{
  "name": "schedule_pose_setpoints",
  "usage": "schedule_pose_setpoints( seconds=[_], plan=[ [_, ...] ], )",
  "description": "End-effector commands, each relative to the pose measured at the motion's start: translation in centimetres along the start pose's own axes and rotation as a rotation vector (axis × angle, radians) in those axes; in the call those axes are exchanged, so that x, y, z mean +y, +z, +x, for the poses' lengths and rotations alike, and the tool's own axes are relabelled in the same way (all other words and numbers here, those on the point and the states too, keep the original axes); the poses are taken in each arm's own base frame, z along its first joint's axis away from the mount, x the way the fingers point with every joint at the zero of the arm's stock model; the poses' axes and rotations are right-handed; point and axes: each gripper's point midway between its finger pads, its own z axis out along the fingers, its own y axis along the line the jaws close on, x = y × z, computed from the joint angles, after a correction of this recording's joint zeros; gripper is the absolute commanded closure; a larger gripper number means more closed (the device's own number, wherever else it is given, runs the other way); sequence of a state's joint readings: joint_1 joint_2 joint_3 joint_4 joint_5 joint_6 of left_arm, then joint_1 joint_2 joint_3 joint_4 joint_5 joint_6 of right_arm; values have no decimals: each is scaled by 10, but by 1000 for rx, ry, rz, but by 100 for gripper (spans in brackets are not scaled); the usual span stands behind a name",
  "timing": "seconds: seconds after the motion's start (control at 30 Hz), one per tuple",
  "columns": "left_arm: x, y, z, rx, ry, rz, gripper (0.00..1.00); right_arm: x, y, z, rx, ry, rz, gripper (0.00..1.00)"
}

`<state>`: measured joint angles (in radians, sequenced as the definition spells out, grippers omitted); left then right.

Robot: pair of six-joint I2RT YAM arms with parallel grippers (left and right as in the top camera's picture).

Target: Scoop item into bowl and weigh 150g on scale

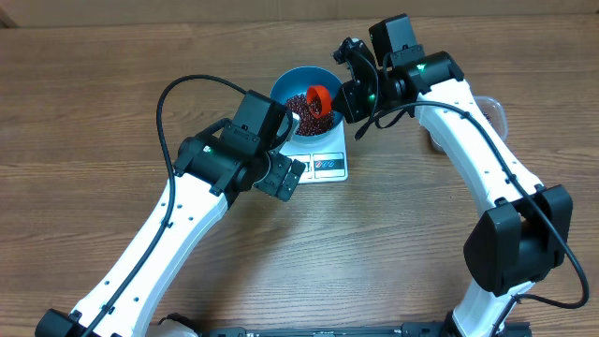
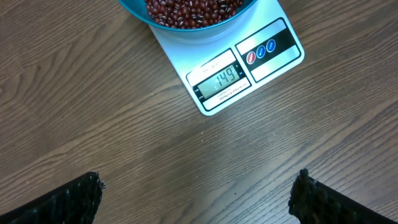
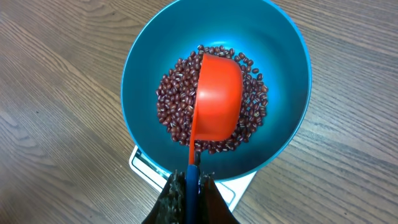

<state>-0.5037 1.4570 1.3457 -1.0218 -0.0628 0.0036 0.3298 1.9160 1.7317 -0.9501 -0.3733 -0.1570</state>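
Beans (image 3: 174,99): loose, light, spill-prone, best lifted by scoop (image 3: 217,93) | right pincer (image 3: 193,180) clamped on its handle | left pincer (image 2: 196,190) apart

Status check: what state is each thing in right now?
scale: on, display shows 149.
bowl: upright on the scale, holding beans.
beans: heaped in the bowl.
scoop: tipped over above the beans.
left gripper: open, empty.
right gripper: shut on the scoop handle.
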Motion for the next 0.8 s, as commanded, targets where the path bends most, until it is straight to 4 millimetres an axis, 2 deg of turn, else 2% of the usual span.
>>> schedule_pose_setpoints(
  seconds=[0.0,0.33,0.77],
  plan=[
    [-2,-3,0,-9,15,12,0,10,-24,-17,-66,-24,9,96],
    [-2,-3,0,-9,15,12,0,15,-22,-12,-44,-82,-6,96],
    [-2,-3,0,-9,15,12,0,15,-22,-12,-44,-44,-7,96]
  ],
)
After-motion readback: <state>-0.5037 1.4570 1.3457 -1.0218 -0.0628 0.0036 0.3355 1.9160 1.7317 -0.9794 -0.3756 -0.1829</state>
